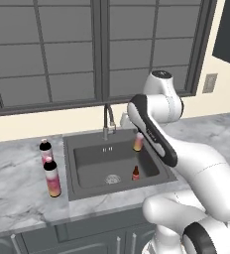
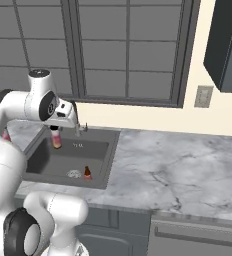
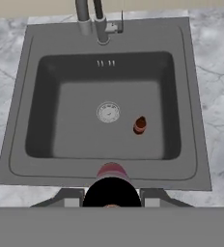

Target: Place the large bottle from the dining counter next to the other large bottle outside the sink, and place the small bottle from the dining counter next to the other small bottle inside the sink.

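Marble counter [image 2: 178, 170] surrounds dark sink [image 3: 17, 144] beneath grey window [image 1: 47, 54]

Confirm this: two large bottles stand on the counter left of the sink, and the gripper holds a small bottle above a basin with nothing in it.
Not quite: the basin isn't bare. In the hand view a small bottle already stands in the sink beside the drain. The rest holds.

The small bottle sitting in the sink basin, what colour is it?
The small bottle in the sink is reddish-brown with a darker cap, seen best in the hand view.
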Tool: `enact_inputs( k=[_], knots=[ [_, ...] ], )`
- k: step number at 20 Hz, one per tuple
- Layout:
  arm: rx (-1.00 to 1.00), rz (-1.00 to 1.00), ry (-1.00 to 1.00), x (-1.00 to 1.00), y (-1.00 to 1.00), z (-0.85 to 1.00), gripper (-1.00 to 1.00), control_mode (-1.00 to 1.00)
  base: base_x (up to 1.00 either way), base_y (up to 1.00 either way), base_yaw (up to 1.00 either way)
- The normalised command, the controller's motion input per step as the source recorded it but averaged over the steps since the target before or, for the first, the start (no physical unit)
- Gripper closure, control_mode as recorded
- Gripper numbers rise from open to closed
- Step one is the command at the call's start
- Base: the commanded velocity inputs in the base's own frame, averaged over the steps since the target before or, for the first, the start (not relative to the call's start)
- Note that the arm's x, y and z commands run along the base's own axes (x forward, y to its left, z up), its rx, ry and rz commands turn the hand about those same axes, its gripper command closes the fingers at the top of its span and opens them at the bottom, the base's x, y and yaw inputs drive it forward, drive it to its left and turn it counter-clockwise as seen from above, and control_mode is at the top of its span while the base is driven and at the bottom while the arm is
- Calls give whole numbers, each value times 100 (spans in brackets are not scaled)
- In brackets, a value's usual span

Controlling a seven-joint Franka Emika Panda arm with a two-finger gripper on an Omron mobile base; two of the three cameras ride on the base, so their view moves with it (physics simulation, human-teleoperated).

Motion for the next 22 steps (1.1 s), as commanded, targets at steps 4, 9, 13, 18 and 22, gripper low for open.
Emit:
enact_inputs(
  k=[4, 9, 13, 18, 22],
  knots=[
    [0, -1, 0, 32, 36, 0, 100, -100, 0, 0, 0],
    [0, -4, 0, 13, 54, -4, 100, -100, 0, 0, 0],
    [0, -7, 0, 21, 36, -15, 100, -100, 0, 0, 0],
    [0, -2, 0, 22, 3, -24, 100, -100, 0, 0, 0],
    [0, 0, 0, 5, 0, -18, 100, -100, 0, 0, 0]
  ],
)
